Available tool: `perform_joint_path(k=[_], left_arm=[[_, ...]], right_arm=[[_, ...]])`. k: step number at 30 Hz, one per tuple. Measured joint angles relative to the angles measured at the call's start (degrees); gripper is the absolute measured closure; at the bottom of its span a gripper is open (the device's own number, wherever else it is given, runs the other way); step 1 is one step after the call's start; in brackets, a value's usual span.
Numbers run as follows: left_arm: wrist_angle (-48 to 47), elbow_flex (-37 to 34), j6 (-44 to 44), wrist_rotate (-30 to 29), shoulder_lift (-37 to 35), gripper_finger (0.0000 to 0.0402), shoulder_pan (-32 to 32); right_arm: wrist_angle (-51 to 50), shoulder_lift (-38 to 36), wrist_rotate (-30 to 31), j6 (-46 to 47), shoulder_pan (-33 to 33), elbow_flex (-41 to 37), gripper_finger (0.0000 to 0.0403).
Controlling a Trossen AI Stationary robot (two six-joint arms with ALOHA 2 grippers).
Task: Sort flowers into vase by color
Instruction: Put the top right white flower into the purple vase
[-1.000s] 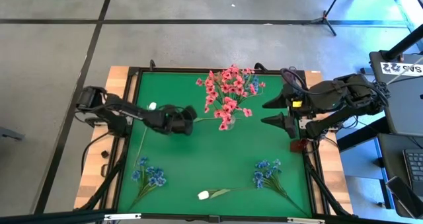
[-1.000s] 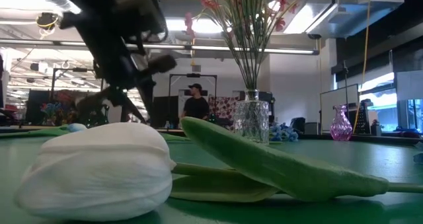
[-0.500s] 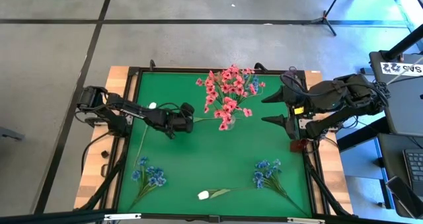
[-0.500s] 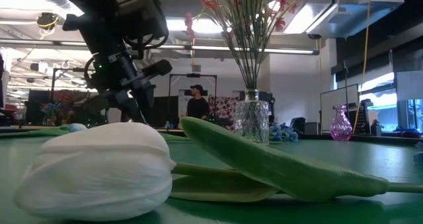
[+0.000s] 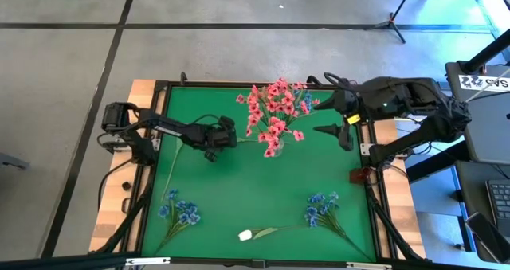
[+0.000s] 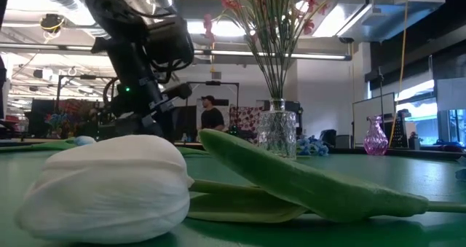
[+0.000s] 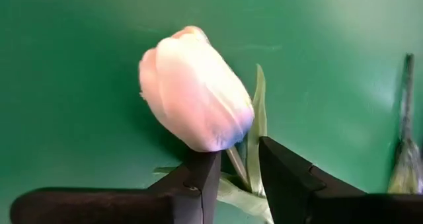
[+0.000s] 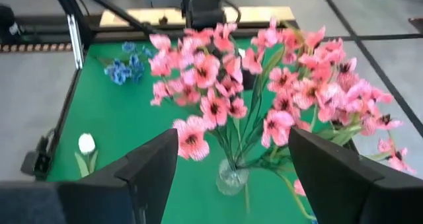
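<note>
In the left wrist view a white bud (image 7: 195, 85) with a green leaf stands just beyond my left gripper (image 7: 239, 174), which is part open around its stem. From above, that gripper (image 5: 227, 138) is left of the glass vase of pink flowers (image 5: 272, 115). My right gripper (image 5: 331, 117) is open wide, right of the pink blooms (image 8: 231, 85). Two blue sprigs (image 5: 179, 213) (image 5: 323, 209) and another white bud (image 5: 245, 235) lie flat on the green table near its near edge. My left gripper has its fingers apart on either side of the white flower's thin stem (image 7: 236, 163) just below the bud, with the leaf between the two fingers as well. The bud sticks out past the fingertips over the green table. Whether any part of the flower rests on the table cannot be told.
The near white bud (image 6: 109, 189) and its leaf (image 6: 306, 178) fill the front of the low view. A small pink vase (image 6: 375, 136) stands at the table's right side, and blue blooms (image 6: 313, 146) lie behind the glass vase (image 6: 277, 130). A person (image 6: 211, 116) stands in the room beyond.
My left gripper has moved a little toward the table's far edge, staying left of the vase. My right gripper has moved toward the far edge and nearer the pink flowers, turning as it went, fingers still wide apart.
</note>
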Motion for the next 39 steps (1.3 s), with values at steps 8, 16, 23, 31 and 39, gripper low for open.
perform_joint_path(k=[8, 16, 23, 31, 39], left_arm=[[-0.6, 0.0, 0.4, 0.5, 0.0, 0.0300, 5.1], [-2.3, 0.0, 1.5, 3.7, 0.0, 0.0390, 6.0], [-1.4, 1.8, 11.8, -3.5, -4.0, 0.0394, 2.0], [-6.7, 5.1, 30.7, -21.8, -17.0, 0.0396, -10.7], [-18.9, 5.5, 42.8, -35.1, -30.1, 0.0397, -16.4]], right_arm=[[-4.7, 0.0, -1.5, -5.3, -3.5, 0.0, 0.0116], [-6.6, -1.9, -1.5, -10.3, -3.7, 0.0, 0.0116], [-4.9, -6.9, -3.5, -13.1, -3.7, 0.0, 0.0116], [-2.9, -9.0, -12.4, -10.9, -3.7, 0.0, 0.0116], [2.1, -8.0, -12.1, -9.5, -3.7, 0.0, 0.0116]])
